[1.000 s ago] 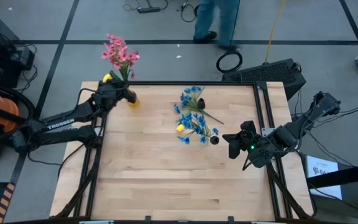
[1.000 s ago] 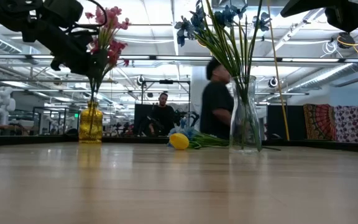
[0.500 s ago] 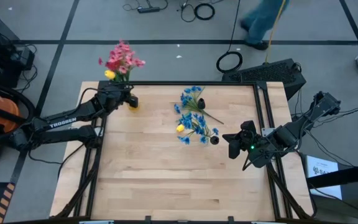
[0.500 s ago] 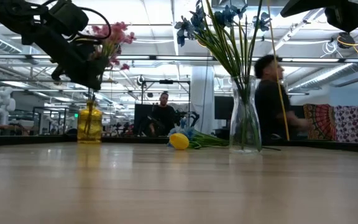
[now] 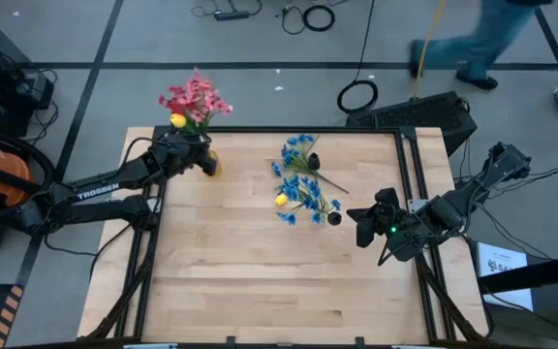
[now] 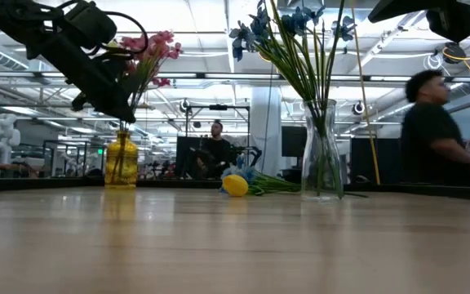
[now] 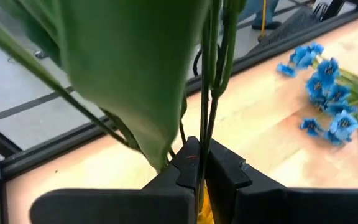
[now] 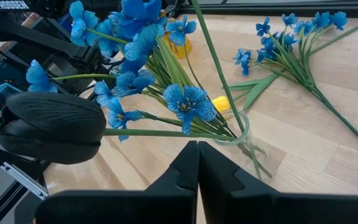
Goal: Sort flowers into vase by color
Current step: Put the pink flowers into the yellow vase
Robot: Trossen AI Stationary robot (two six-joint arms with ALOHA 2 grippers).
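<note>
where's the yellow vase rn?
High view: the yellow vase stands at the table's far left corner, under the left gripper, which grips the pink flowers standing in it.

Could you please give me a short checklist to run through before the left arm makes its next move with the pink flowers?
1. Left pincer on the pink flowers: ok, fingers pinch the green stems.
2. Stems reach into the yellow vase: ok, they run down into its neck in the low view.
3. Yellow vase upright: ok.
4. Right pincer out of the way: ok, shut, hovering beside the clear vase of blue flowers, far from the left arm.
5. Sorting finished: not ok, a blue sprig and a yellow bud lie on the table.
6. How deep the stems sit: cannot tell.
</note>
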